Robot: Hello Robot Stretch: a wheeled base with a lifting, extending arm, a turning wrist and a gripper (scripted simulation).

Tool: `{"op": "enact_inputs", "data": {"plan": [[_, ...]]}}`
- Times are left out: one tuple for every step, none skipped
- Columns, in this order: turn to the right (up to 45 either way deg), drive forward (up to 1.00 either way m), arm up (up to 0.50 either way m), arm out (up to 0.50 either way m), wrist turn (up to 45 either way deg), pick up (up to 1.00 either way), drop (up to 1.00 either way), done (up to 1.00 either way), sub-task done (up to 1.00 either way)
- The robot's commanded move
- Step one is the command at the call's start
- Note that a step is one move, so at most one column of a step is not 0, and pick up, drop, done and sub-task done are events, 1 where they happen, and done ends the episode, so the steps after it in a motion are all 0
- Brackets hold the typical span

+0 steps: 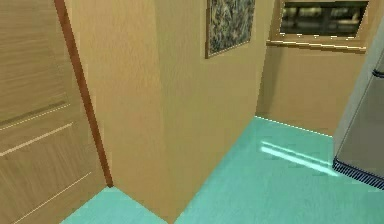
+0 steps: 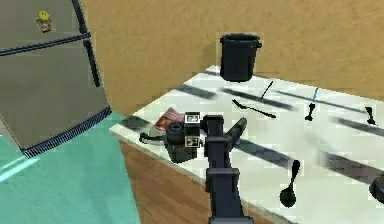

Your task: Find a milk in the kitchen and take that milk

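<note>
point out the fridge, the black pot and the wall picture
fridge [image 2: 50, 90], arm side view, lower door front
black pot [image 2: 240, 60], arm side view, side wall
wall picture [image 1: 230, 25], forward view, canvas middle

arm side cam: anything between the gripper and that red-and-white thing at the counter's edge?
Nothing visible. The gripper is right at the red-and-white thing on the counter; whether they touch can't be told. The black pot and the utensils lie farther along, off that line.
</note>
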Motion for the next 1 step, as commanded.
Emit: {"op": "enact_inputs", "data": {"plan": [[0.0,0.00,0.00,0.00,0.0,1.00,0.00,0.00,0.00]]}}
